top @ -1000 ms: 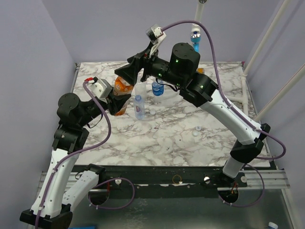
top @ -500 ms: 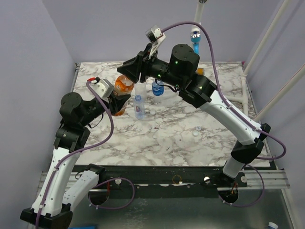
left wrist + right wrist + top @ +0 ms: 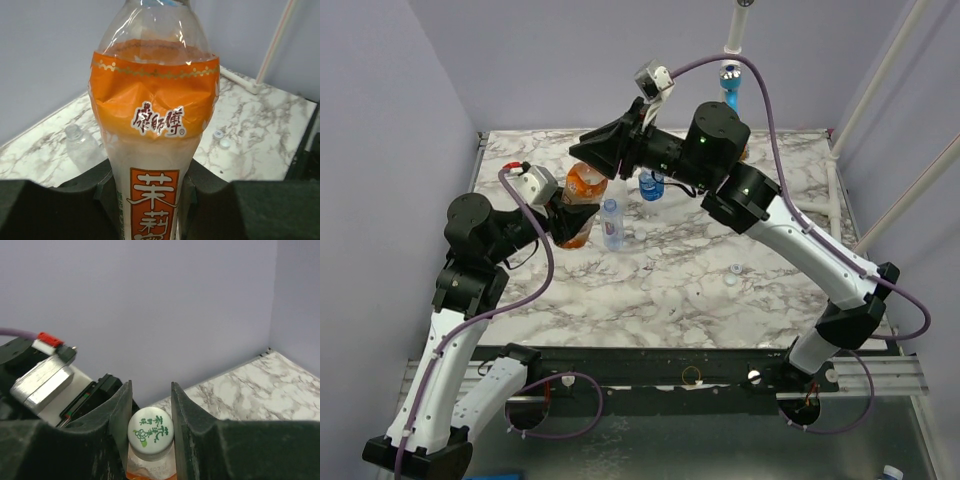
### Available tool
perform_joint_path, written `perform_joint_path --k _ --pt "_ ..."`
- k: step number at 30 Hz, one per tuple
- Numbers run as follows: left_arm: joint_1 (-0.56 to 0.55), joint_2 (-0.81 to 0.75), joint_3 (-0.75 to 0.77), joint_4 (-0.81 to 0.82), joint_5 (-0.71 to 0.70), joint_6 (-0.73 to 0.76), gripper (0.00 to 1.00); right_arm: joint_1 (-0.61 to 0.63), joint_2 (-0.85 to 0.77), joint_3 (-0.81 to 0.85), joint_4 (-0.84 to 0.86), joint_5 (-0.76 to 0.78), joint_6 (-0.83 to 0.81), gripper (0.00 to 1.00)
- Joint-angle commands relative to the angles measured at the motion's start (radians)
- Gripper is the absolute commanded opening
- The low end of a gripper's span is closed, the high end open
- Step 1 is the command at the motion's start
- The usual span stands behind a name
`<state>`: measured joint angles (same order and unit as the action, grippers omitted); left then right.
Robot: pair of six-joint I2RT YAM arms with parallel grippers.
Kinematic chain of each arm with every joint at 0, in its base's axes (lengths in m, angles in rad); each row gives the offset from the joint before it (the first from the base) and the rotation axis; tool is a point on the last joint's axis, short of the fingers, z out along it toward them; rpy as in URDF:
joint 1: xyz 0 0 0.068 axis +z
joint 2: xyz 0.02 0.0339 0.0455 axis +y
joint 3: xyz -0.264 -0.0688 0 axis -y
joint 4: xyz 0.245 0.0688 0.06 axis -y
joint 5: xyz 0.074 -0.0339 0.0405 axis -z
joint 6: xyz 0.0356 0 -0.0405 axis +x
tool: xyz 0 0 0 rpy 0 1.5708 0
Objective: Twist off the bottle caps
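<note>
The orange bottle (image 3: 582,190) is held tilted above the table's back left, with my left gripper (image 3: 570,222) shut round its lower body (image 3: 155,115); the left gripper (image 3: 150,200) clamps the label from both sides. My right gripper (image 3: 588,155) comes in from the right and is shut on the bottle's white cap (image 3: 150,432), which bears green print, with the right gripper (image 3: 151,415) pressing both its sides. A slim light-blue-labelled bottle (image 3: 611,222) and a dark-blue-labelled bottle (image 3: 651,185) stand just right of the orange one.
Two loose white caps (image 3: 732,274) lie on the marble table (image 3: 660,300) at the right, also seen as caps (image 3: 222,138). A clear bottle (image 3: 80,145) stands behind the orange one. A white pipe with a blue fitting (image 3: 730,75) rises at the back wall.
My right gripper's jaws have closed from wide open onto the orange bottle's cap, and its arm has shifted slightly. The left gripper keeps its hold on the bottle.
</note>
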<state>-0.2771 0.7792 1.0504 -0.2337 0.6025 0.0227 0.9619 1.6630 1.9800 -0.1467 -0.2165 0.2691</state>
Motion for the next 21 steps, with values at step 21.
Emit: perform_joint_path --k 21 --pt "0.002 0.02 0.071 0.207 0.601 -0.505 0.11 -0.062 -0.168 -0.202 0.443 -0.997 0.133 0.25"
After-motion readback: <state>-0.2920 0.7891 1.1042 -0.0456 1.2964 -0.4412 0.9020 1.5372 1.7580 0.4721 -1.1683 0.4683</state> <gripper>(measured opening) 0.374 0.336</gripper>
